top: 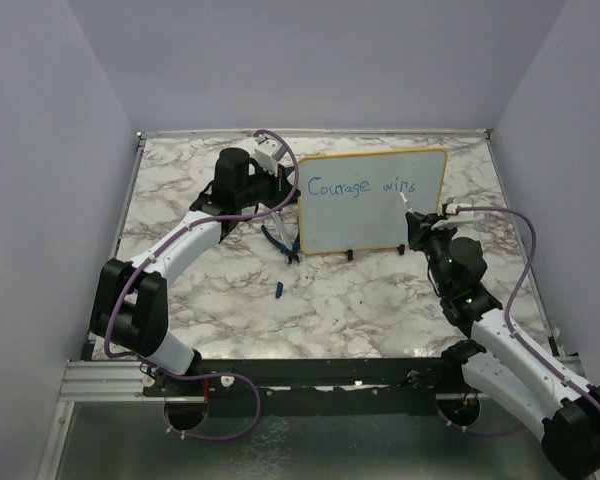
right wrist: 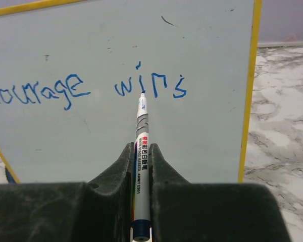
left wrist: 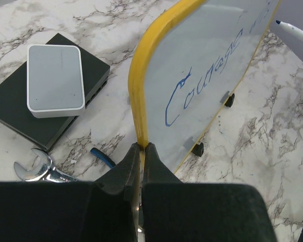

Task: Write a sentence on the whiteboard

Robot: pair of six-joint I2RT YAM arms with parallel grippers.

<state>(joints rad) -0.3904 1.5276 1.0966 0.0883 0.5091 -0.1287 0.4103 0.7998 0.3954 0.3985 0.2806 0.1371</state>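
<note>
The whiteboard [top: 372, 200] stands upright on its black feet toward the far middle of the desk [top: 380, 310], bearing "Courage wins" in blue. The left pincer [left wrist: 143, 147] is closed narrowly on the board's yellow frame at its left edge. The right pincer [right wrist: 142, 147] is clamped around a blue marker [right wrist: 142, 121], whose tip points at the word "wins".

Risks:
- Marker pressure could tip or slide the board backward, since the feet are small and only one edge is braced.
- The tip sits right among finished letters, so a stray stroke would smear or overwrite them.
- The marker could twist in its hold (the grip is far down the barrel).

Not established:
- Whether the tip touches the surface cannot be told.
- The "C" is cut off in the right wrist view.
- A small blue object [top: 278, 290] lying on the desk in front of the board is too small to identify.
</note>
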